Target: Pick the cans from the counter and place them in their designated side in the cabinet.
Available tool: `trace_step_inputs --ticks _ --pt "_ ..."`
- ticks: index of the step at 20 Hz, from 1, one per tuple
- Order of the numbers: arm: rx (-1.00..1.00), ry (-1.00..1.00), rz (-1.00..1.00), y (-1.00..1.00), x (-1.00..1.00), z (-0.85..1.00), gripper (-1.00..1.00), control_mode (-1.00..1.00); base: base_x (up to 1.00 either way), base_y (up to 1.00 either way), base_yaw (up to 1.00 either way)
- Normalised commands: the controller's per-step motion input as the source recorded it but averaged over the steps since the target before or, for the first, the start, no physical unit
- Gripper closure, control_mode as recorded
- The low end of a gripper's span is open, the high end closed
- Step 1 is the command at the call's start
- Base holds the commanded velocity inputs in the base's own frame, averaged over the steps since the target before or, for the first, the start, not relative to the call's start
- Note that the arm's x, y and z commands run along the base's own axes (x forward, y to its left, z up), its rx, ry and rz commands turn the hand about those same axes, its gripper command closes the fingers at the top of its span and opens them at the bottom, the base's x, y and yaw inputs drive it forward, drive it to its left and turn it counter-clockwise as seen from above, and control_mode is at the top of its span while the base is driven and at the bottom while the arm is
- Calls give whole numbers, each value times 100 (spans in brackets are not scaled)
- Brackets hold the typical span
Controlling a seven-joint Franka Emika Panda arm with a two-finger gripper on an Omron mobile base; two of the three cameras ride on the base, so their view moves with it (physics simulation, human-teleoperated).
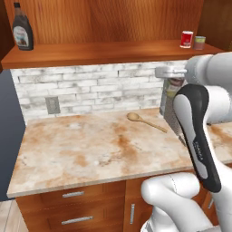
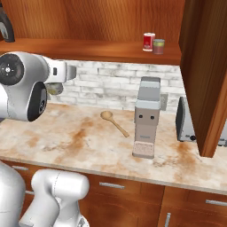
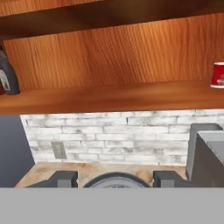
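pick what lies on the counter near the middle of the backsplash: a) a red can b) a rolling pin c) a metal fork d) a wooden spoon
d: a wooden spoon lies flat on the counter near the brick wall, while the red can stands up on the cabinet shelf.

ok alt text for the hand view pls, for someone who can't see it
The robot's hand is shut on a can whose round top shows between its dark fingertips, facing a reddish-brown cabinet with a long shelf. On the shelf stand a dark syrup bottle at far left and a red can at far right; white brick wall lies below.
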Motion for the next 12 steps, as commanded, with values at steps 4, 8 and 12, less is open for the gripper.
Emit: trace_step_inputs --ticks 4,8,12 --pt "-7 -3 0 -28 -11 27 100 -100 0 0 0" --pt "-8 -5 0 -27 -2 26 100 -100 0 0 0" --pt "-8 -6 0 -26 -1 25 100 -100 0 0 0"
